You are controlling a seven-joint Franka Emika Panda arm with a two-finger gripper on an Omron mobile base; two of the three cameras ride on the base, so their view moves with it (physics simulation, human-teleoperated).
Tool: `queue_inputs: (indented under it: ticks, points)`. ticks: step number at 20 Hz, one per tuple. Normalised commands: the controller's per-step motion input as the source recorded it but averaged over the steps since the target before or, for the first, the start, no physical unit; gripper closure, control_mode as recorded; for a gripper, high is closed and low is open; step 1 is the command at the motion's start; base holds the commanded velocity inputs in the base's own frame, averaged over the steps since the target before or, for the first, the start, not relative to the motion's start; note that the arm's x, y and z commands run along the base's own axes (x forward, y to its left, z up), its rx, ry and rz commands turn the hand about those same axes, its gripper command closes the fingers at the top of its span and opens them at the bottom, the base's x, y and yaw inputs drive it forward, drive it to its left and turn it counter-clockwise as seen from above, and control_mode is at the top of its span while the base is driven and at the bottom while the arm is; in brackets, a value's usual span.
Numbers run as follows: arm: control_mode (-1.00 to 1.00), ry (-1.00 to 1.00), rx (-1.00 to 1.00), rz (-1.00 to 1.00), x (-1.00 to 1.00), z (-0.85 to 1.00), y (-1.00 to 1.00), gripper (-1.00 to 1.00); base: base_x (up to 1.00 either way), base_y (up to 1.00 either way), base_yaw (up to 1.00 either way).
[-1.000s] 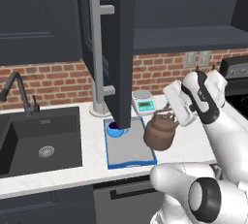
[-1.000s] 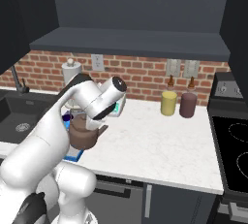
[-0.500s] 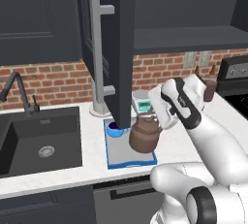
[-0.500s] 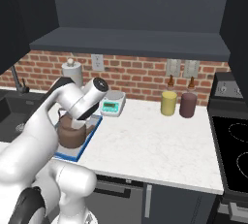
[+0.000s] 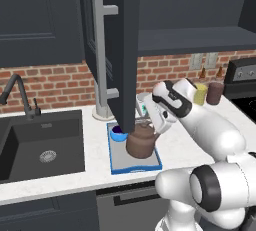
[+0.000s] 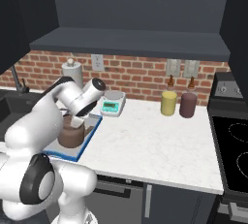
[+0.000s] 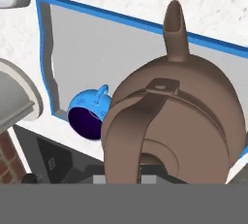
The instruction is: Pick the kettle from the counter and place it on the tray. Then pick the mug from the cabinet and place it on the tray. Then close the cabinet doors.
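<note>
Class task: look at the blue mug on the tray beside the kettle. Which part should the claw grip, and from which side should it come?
Probably the rim of the mug, from above: it stands upright with its dark mouth open. Its small handle faces toward the kettle, which crowds that side, and the open cabinet door hangs close by.

The open cabinet door (image 5: 117,50) hangs down the centre of the left base view, its lower edge just above the mug (image 5: 119,134) and the tray (image 5: 120,160), blocking that side. The kettle (image 5: 141,142) fills the tray's middle, close beside the mug. At right in the right base view the counter (image 6: 155,145) lies bare up to two canisters (image 6: 169,103) at the wall.
</note>
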Motion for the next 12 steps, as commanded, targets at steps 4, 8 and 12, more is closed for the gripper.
queue_inputs:
  ticks: [4, 8, 12]
  points:
    - [-1.00, 0.12, -0.01, 0.00, 0.36, -0.30, 0.22, 1.00, 0.00, 0.00, 0.00]
    - [-1.00, 0.07, 0.00, 0.00, 0.30, -0.34, 0.11, 1.00, 0.00, 0.00, 0.00]
    - [-1.00, 0.01, 0.00, 0.00, 0.18, -0.31, 0.03, 1.00, 0.00, 0.00, 0.00]
